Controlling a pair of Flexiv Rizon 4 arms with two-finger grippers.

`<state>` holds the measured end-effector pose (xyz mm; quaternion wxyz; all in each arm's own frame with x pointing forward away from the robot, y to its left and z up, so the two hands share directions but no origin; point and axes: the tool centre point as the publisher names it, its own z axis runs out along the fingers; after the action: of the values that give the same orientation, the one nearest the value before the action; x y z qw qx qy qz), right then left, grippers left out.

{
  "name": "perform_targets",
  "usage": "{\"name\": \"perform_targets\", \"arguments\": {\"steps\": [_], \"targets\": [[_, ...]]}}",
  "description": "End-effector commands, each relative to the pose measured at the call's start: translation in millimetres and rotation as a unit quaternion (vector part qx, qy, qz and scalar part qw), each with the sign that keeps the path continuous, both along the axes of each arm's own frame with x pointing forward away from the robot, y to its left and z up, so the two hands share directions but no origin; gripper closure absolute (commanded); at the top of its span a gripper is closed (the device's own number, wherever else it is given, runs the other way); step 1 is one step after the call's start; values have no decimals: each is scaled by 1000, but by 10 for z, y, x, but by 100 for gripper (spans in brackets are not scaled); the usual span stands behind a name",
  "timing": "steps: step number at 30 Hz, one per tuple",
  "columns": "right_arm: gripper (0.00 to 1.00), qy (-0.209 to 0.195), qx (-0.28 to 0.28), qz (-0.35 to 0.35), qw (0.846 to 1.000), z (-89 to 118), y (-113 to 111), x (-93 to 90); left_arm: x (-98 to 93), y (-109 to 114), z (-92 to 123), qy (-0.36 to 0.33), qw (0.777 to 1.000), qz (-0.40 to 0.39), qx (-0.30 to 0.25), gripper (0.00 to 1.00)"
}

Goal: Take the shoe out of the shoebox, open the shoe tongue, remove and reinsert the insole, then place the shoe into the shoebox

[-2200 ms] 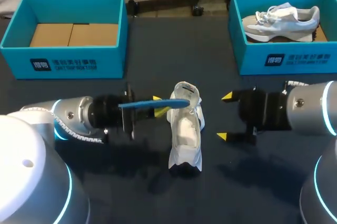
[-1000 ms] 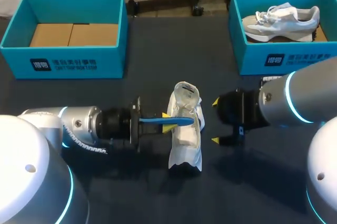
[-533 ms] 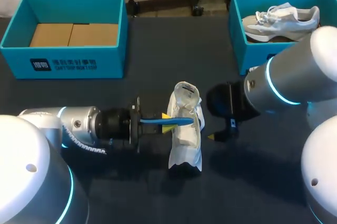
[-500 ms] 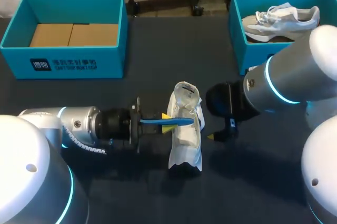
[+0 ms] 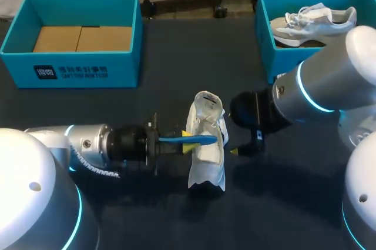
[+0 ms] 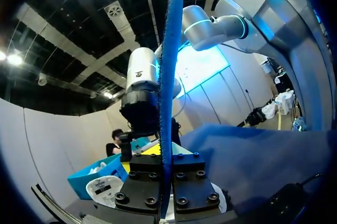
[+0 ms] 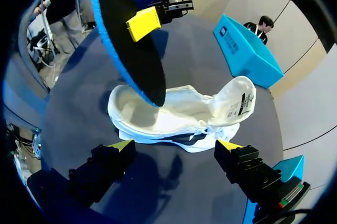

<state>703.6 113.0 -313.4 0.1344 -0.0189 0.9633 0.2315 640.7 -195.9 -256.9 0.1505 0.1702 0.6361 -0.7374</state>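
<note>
Presently: Insole Gripped Beside Shoe, Mid-Table

Item 1. White shoe: on the dark table, just toward 6 o'clock from the centre in the head view, its length running 12 to 6, tongue folded out.

Item 2. Blue insole: pinched edge-up in the left gripper, whose yellow tips clamp it from two sides at the shoe's 9 o'clock. Its free end reaches across the shoe's opening; whether it touches cannot be told.

Item 3. Right gripper: at the shoe's 3 o'clock, fingers spread wide and holding nothing, the shoe just ahead of them.

Item 4. Left shoebox: teal, at 10 o'clock, with a cardboard floor.

Item 5. Right shoebox: teal, at 2 o'clock, containing a second shoe.
</note>
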Motion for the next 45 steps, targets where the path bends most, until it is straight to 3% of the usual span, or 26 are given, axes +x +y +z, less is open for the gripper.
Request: {"name": "perform_targets", "arguments": {"steps": [1,45], "targets": [[0,-1,1,1,1000,-1,-15,-13,16,-60,40,-2,1000,3,8,100],[0,-1,1,1,1000,-1,-15,-13,84,-267,-187,-4,998,6,58,100]]}}
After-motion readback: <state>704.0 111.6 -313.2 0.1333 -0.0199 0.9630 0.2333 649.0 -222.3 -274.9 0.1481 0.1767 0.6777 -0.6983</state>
